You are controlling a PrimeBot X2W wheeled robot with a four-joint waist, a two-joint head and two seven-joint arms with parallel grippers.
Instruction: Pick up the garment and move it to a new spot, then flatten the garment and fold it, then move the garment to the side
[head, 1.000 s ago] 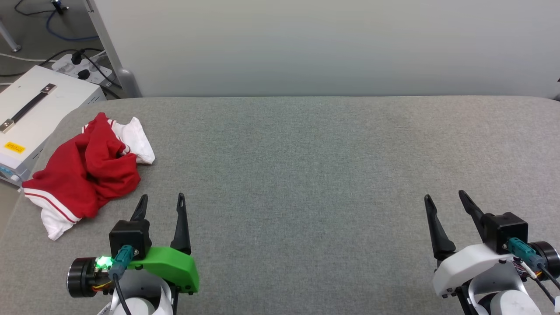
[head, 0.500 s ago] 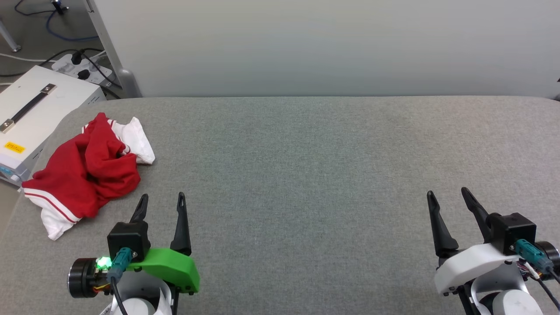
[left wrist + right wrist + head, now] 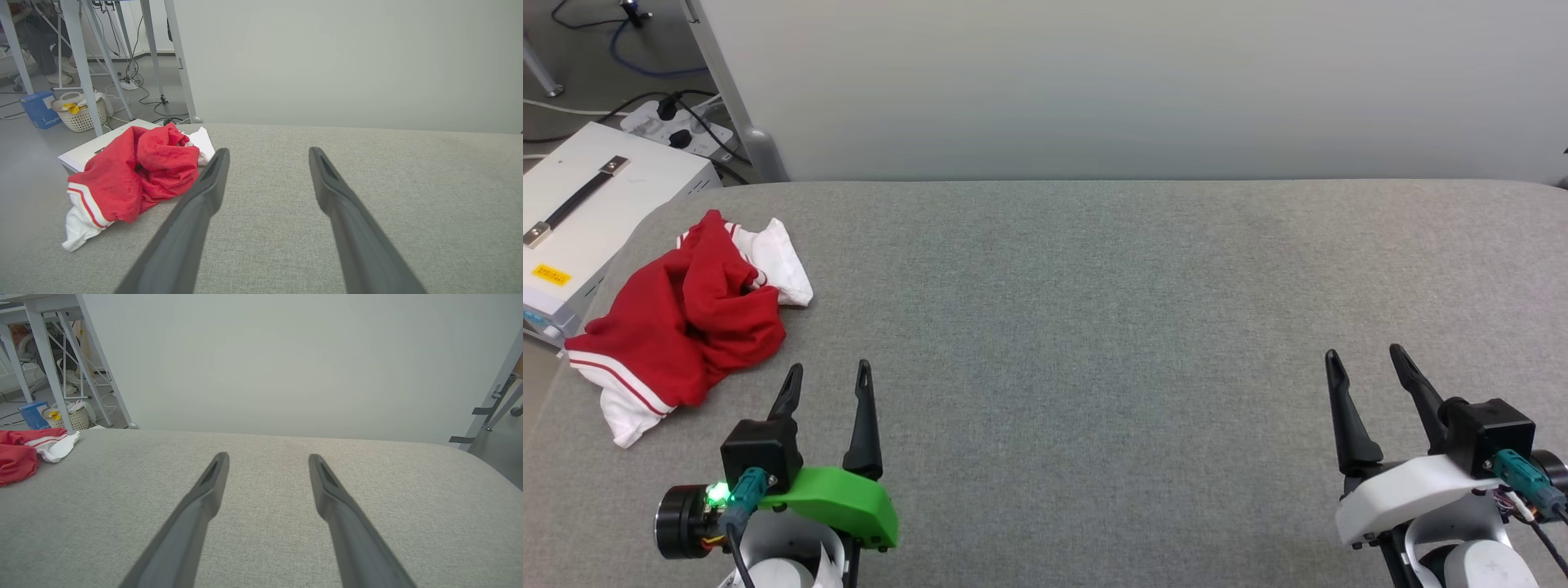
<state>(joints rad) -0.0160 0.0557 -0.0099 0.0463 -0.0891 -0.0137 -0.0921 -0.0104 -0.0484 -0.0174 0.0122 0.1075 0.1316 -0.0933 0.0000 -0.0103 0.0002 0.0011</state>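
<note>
The garment [image 3: 678, 322], a red T-shirt with white sleeves and striped trim, lies crumpled in a heap at the far left of the grey cloth-covered table [image 3: 1094, 286]. In the left wrist view the garment [image 3: 135, 177] sits just left of the fingers. My left gripper [image 3: 829, 377] stands open and empty, close to the heap's near right edge, not touching it. My right gripper [image 3: 1365, 360] is open and empty at the table's near right, far from the shirt. The right wrist view catches the garment [image 3: 24, 453] at its left edge.
A white case with a black handle [image 3: 584, 216] stands on the floor beside the table's left edge, with a power strip and cables [image 3: 678, 126] behind it. A pale wall panel [image 3: 1135, 82] backs the table. A basket [image 3: 79, 114] and table legs lie beyond.
My right gripper has risen slightly. My left gripper has eased back a touch. The garment has not moved.
</note>
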